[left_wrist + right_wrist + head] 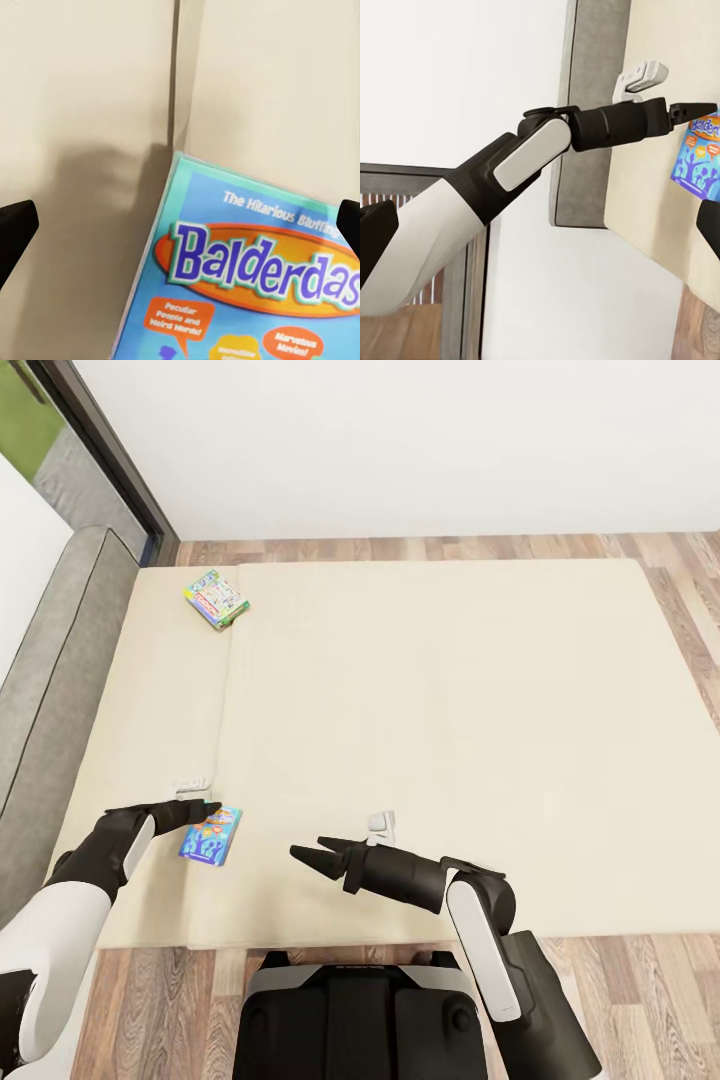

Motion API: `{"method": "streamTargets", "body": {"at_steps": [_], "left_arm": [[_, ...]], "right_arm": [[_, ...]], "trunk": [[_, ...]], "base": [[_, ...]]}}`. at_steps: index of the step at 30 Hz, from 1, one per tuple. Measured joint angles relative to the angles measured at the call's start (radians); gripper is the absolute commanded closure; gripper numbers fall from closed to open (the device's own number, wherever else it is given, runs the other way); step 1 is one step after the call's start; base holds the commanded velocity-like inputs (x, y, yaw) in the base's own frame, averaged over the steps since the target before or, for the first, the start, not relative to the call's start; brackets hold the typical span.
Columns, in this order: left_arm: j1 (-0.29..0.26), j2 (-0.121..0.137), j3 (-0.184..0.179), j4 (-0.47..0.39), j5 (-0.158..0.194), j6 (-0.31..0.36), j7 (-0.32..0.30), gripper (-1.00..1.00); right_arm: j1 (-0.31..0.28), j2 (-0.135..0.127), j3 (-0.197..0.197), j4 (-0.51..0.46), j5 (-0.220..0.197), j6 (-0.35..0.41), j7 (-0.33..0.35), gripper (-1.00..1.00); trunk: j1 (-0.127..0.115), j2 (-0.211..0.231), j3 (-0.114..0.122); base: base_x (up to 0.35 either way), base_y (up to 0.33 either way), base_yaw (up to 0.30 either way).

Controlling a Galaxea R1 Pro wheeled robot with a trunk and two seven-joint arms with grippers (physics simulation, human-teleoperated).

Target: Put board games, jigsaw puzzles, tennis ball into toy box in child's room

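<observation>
Head view: the left gripper [205,809] is hanging wide open just over the top edge of the blue Balderdash box [211,835], which is lying flat on the bed [420,690]. The box is sitting off to one side of the open fingers, so closing now might just push it away. The right gripper [305,853] is waiting nearby, open and empty.

beige bed [450,740], blue board game [211,836], green-white board game [217,598]

Head camera high over bed [420,710], wrist cameras closer, all sharing blue game [211,835], seemingly
</observation>
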Motion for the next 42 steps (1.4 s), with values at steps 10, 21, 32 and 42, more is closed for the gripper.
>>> {"method": "streamTargets", "body": {"at_steps": [10, 21, 32, 42], "left_arm": [[0.000, 0.003, 0.000, 0.000, -0.001, 0.000, -0.005, -1.00], [0.000, 0.011, -0.013, 0.003, -0.004, 0.000, -0.008, -1.00], [0.000, 0.014, -0.016, 0.006, -0.011, 0.004, -0.063, -1.00], [0.000, 0.013, -0.037, 0.006, -0.097, 0.010, -0.149, -1.00]], "right_arm": [[0.000, 0.000, 0.001, 0.000, 0.000, 0.000, -0.002, -1.00], [0.000, 0.000, 0.002, 0.000, 0.000, 0.000, -0.002, -1.00], [0.000, 0.000, 0.003, 0.000, 0.000, 0.000, -0.002, -1.00], [0.000, 0.001, 0.003, 0.000, 0.000, 0.000, -0.003, -1.00]], "trunk": [[0.000, 0.000, 0.000], [0.000, 0.000, 0.000], [0.000, 0.000, 0.000], [0.000, 0.000, 0.000]], "base": [[0.000, 0.000, 0.000], [0.000, 0.000, 0.000], [0.000, 0.000, 0.000], [0.000, 0.000, 0.000]]}}
